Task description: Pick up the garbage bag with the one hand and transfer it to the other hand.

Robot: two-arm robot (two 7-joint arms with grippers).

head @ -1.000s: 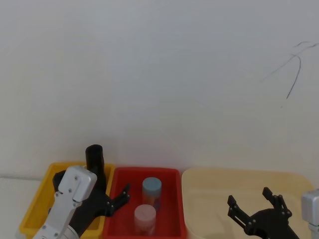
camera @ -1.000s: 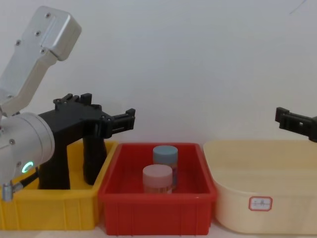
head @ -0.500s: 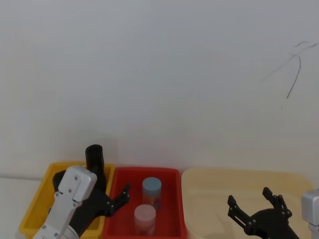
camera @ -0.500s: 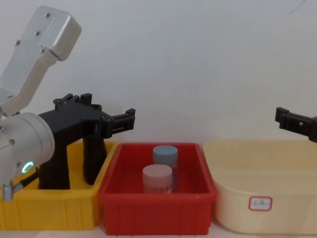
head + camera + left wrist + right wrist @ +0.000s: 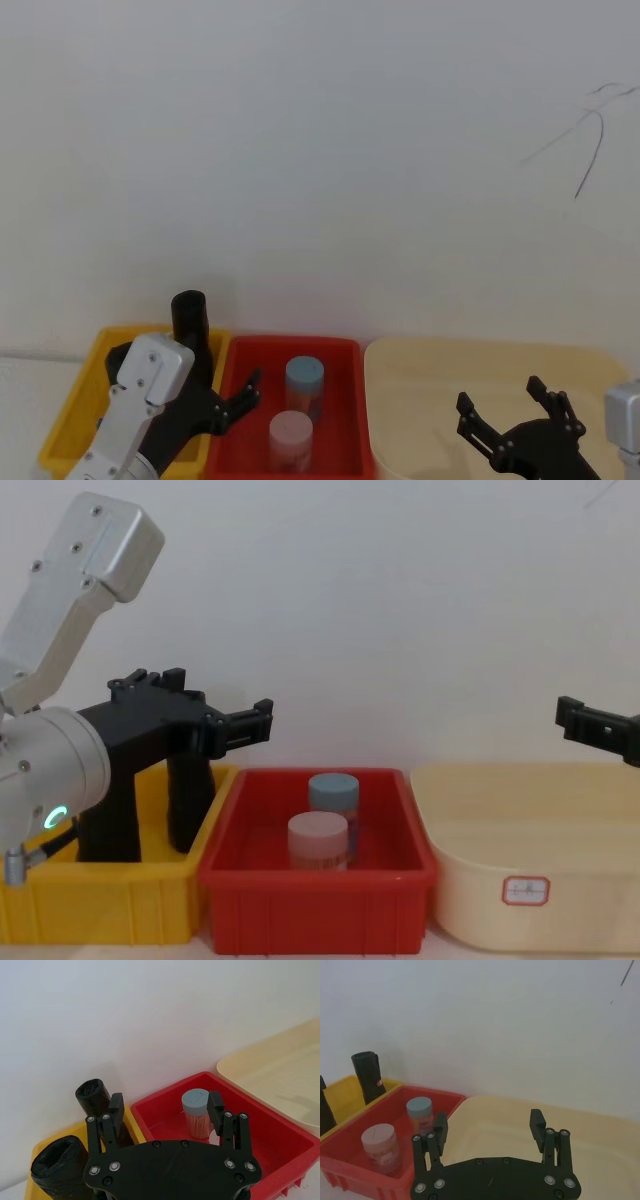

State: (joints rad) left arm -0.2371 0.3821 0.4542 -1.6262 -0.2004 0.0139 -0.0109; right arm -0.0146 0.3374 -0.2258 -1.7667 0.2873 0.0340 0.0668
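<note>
The garbage bag (image 5: 54, 1164), a thick black roll, stands upright in the yellow bin (image 5: 100, 905), and its side shows in the chest view (image 5: 104, 822). My left gripper (image 5: 165, 1104), on the green-lit wrist, hovers open and empty over the edge between the yellow and red bins, above the bag and apart from it; it also appears in the chest view (image 5: 250, 723) and the head view (image 5: 238, 398). My right gripper (image 5: 489, 1120) hangs open and empty over the beige tub (image 5: 430, 380), seen too in the head view (image 5: 500, 397).
A taller, slimmer black roll (image 5: 93, 1102) stands at the back of the yellow bin. The red bin (image 5: 315, 890) holds a blue-lidded jar (image 5: 333, 792) and a pink-lidded jar (image 5: 318, 840). A white wall rises close behind all three containers.
</note>
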